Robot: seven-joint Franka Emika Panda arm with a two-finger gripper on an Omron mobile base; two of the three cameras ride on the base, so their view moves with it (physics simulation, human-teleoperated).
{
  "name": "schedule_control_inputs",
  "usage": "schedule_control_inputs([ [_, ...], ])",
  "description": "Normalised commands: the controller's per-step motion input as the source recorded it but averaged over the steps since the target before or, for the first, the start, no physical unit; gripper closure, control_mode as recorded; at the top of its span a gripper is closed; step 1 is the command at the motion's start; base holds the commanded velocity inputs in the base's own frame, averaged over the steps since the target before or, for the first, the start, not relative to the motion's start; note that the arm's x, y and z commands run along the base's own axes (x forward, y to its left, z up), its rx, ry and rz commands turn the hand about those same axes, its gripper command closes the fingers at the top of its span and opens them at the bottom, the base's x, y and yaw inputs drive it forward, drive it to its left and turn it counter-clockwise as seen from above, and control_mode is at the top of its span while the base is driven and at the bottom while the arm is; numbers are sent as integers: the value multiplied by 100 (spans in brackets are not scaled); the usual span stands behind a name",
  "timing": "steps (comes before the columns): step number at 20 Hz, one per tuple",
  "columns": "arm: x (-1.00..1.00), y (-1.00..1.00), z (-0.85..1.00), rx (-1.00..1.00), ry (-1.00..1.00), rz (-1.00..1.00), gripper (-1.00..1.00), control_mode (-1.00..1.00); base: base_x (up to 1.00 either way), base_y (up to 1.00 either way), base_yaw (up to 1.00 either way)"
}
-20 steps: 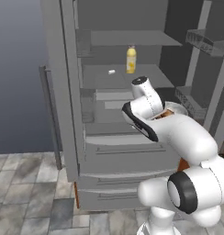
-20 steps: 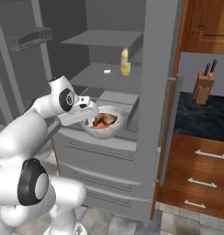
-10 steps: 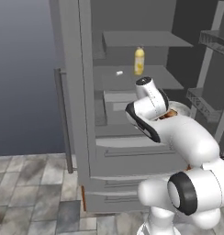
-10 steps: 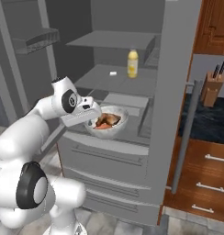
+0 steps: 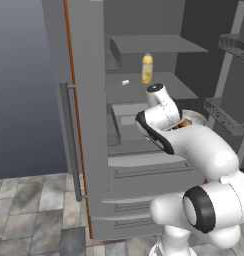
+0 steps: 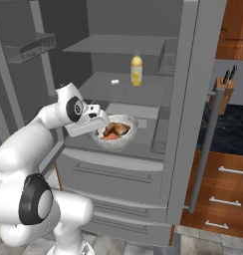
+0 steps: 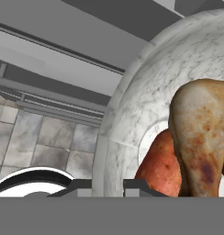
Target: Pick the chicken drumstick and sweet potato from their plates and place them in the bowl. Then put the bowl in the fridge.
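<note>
In the right base view the arm bends up from lower left, elbow high, forearm reaching level toward frame centre. There the gripper is clamped on the near rim of the bowl, held in front of the open fridge (a yellow bottle stands on the shelf above). The hand view shows the drumstick at right lying over the sweet potato in the bowl.

The bowl appeared as pale stone or marbled ceramic with fine grey veining and a smooth, faintly glossy finish. The chicken drumstick had a rough, mottled, browned skin. The sweet potato showed a matt orange-red skin. The fridge was matt grey metal with a brushed bar handle. The cabinet was glossy brown wood. The floor was smooth veined stone tile.
</note>
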Motion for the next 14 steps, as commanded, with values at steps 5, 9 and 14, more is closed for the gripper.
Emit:
schedule_control_inputs([
  [5,0,0,0,0,0,0,100,100,31,21,-8],
  [9,0,0,0,0,0,0,100,100,25,3,-19],
  [14,0,0,0,0,0,0,100,100,21,0,-1],
])
